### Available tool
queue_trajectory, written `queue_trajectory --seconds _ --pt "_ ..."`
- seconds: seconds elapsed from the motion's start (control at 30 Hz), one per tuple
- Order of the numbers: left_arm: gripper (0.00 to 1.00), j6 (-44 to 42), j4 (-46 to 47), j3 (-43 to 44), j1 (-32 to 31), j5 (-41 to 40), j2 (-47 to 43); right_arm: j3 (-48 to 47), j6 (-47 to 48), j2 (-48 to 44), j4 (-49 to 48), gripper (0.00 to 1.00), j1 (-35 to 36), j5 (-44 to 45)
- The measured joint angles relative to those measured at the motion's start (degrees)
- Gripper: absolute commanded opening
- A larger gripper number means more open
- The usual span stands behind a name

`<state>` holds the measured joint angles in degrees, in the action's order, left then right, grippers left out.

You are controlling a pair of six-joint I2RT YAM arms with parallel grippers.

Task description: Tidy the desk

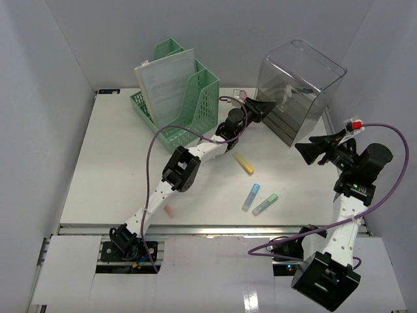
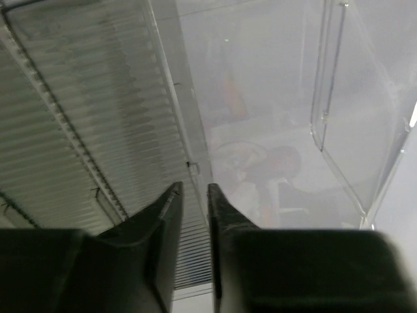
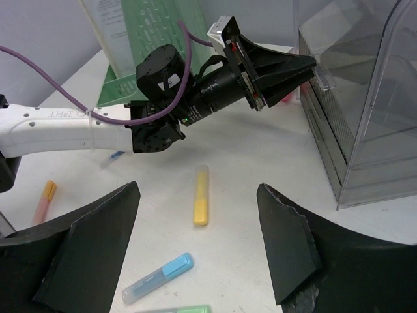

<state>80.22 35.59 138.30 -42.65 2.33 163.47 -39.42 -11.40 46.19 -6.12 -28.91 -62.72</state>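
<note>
The white desk [image 1: 111, 169] holds a clear plastic drawer unit [image 1: 296, 91] at the back right. My left gripper [image 1: 273, 106] reaches to its front and is closing on a small clear drawer handle [image 3: 324, 77]. In the left wrist view the nearly closed gripper [image 2: 194, 189] has the handle's thin clear edge between its fingers. My right gripper [image 1: 306, 151] is open and empty, hovering above the desk's right side. In the right wrist view the right gripper [image 3: 197, 189] frames a yellow highlighter [image 3: 201, 195].
The yellow highlighter [image 1: 244, 163], a blue one [image 1: 251, 196] and a green one [image 1: 265, 204] lie mid-desk, and a pink-orange one [image 1: 169, 210] lies near the front rail. A green file organizer [image 1: 182, 98] with papers stands at the back. The left arm spans the desk diagonally.
</note>
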Motion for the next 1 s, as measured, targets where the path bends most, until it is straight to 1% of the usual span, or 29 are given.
queue_trajectory --seconds 0.23,0.33,0.47,0.73,0.9,1.0 --pt "0.2 0.3 1.3 0.0 -0.1 0.0 0.0 0.0 0.0 0.0 -0.1 0.79 0.0 0.0" --pt "0.08 0.5 1.3 0.0 -0.1 0.0 0.0 0.3 0.0 -0.2 -0.1 0.79 0.0 0.0" --pt "0.0 1.4 1.7 -0.1 0.0 0.0 0.0 0.9 0.0 -0.4 -0.1 0.79 0.0 0.0" --pt "0.0 2.4 5.3 -3.2 0.3 0.3 -0.6 0.9 0.1 -0.5 -0.1 0.79 0.0 0.5" --pt "0.0 2.8 8.4 -10.1 0.6 0.9 -4.9 0.8 1.5 0.2 0.4 0.79 0.0 1.3" --pt "0.0 2.8 9.0 -11.8 0.7 1.5 -6.2 0.2 1.9 1.0 1.6 0.79 0.0 1.7"
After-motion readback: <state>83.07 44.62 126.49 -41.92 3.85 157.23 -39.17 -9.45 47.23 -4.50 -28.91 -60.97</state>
